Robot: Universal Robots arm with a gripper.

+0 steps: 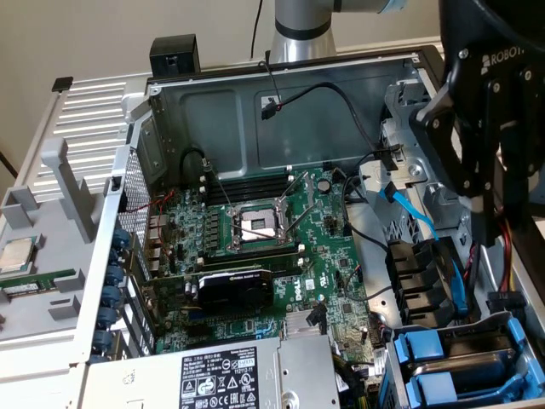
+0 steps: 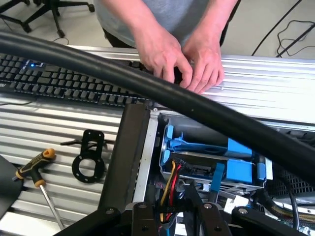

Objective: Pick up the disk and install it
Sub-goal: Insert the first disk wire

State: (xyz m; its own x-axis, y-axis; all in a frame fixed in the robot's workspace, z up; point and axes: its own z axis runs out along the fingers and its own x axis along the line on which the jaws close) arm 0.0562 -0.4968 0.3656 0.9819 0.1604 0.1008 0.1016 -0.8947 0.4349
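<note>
The computer case [image 1: 255, 111] is lying on its side with the cover off, I judge so that the tool can be working on the insides from above. Inside the case the motherboard [image 1: 332, 213] is facing up, and the grey power-supply box [image 1: 221, 375] is sitting along one edge. The tool [image 1: 487, 230] is hanging over the case's drive-bay corner, above the loose cabling. I cannot tell how wide it is standing, nor whether it is holding anything. A thick black hose [image 2: 147, 83] is running across above that corner. A person's hands [image 2: 167, 54] are resting at the end of a keyboard, just beyond the case. The disk [image 2: 241, 172], as I am reading it, is sitting in the bay at that corner of the case, one of two blue-framed units stacked there.

Beyond the case a chair base [image 2: 54, 6] is standing on a pale floor [image 2: 74, 24]. A ribbed grey surface [image 2: 39, 123] is carrying the case. Just outside the case the keyboard [image 2: 59, 81] is lying, and nearer the case wall a screwdriver [image 2: 34, 169] and a black bracket [image 2: 88, 160], probably being kept within reach. On the case's opposite side a small CPU chip [image 1: 17, 254] is lying loose.
</note>
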